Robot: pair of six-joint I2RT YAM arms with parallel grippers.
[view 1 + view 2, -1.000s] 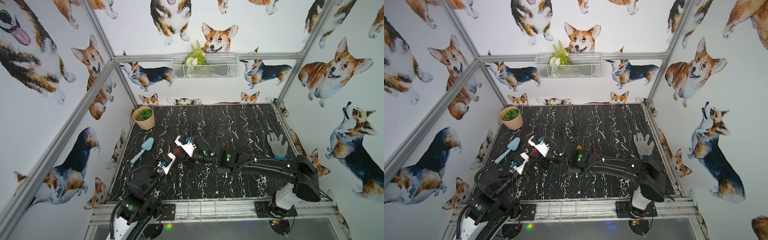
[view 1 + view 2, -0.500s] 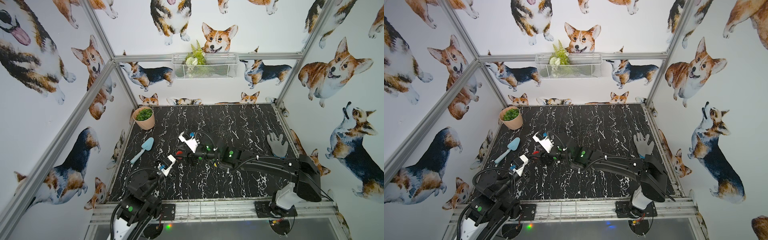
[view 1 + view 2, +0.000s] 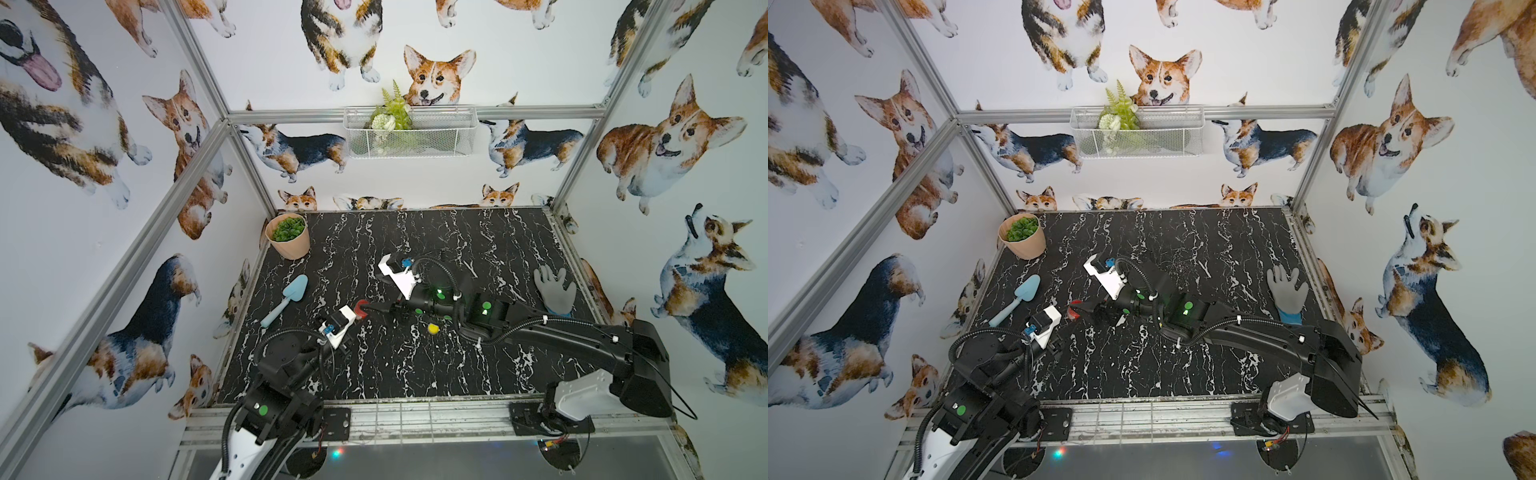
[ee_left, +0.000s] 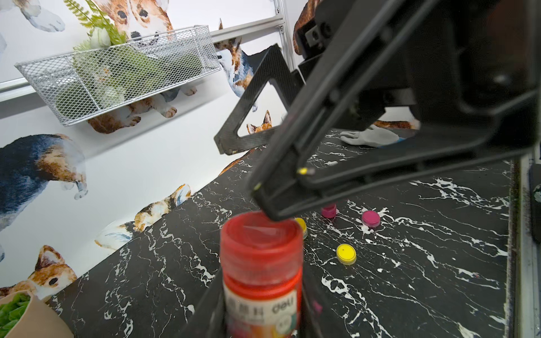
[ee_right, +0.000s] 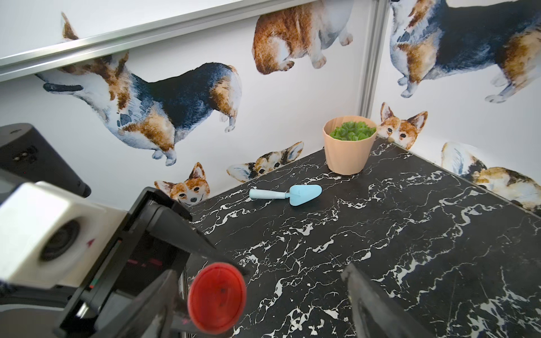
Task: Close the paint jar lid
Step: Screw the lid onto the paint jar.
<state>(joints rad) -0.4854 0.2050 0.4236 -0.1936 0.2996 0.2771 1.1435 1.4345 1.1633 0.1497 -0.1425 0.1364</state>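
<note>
**Red lid (image 5: pixel 216 297) on jar, right jaws spread around it**

The lid tops the paint jar (image 4: pixel 261 292), clamped in the left gripper (image 3: pixel 356 316) over the table's (image 3: pixel 415 374) left side, lid end turned toward the right gripper (image 5: pixel 260 281). Its jaws stand wide, the lid between them but nearer one finger

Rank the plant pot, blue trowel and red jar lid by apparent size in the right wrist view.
Largest, tied: red jar lid and plant pot, about equal on screen; the lid is far nearer the camera, so no ranking.
Smallest: blue trowel.
</note>
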